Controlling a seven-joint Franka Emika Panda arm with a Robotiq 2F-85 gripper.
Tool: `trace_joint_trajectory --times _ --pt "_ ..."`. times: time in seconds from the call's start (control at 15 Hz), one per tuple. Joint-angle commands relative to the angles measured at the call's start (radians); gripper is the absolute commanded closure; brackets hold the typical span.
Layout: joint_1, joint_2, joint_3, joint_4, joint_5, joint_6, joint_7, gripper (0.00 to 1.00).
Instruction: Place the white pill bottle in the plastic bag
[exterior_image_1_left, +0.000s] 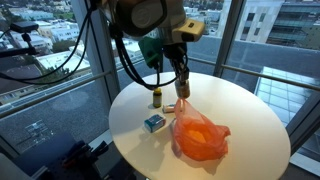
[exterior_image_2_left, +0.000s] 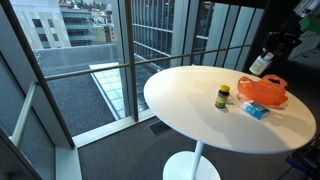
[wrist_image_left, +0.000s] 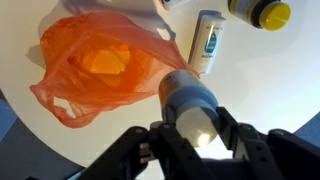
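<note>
My gripper (wrist_image_left: 192, 122) is shut on the white pill bottle (wrist_image_left: 185, 92), which hangs roughly upright between the jaws. In both exterior views the gripper (exterior_image_1_left: 181, 80) (exterior_image_2_left: 270, 52) holds the bottle (exterior_image_1_left: 184, 90) (exterior_image_2_left: 260, 65) above the round white table, just over the far edge of the orange plastic bag (exterior_image_1_left: 198, 136) (exterior_image_2_left: 263, 90). In the wrist view the bag (wrist_image_left: 100, 65) lies crumpled, up and to the left of the bottle, with its mouth partly open.
A small bottle with a yellow cap (exterior_image_1_left: 157, 97) (exterior_image_2_left: 222, 97) (wrist_image_left: 262, 12) and a blue-and-white box (exterior_image_1_left: 154, 123) (exterior_image_2_left: 255, 109) (wrist_image_left: 208, 42) stand beside the bag. The table's rim (exterior_image_1_left: 120, 150) is close. Large windows surround the table.
</note>
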Motion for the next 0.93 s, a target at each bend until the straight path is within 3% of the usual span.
trace_joint_trajectory --times 0.0,0.87 --pt "-0.021 0.033 -0.022 0.034 0.016 -0.021 0.019 0.81" --pt "-0.043 0.202 -0.077 0.079 0.092 -0.097 -0.013 0.81"
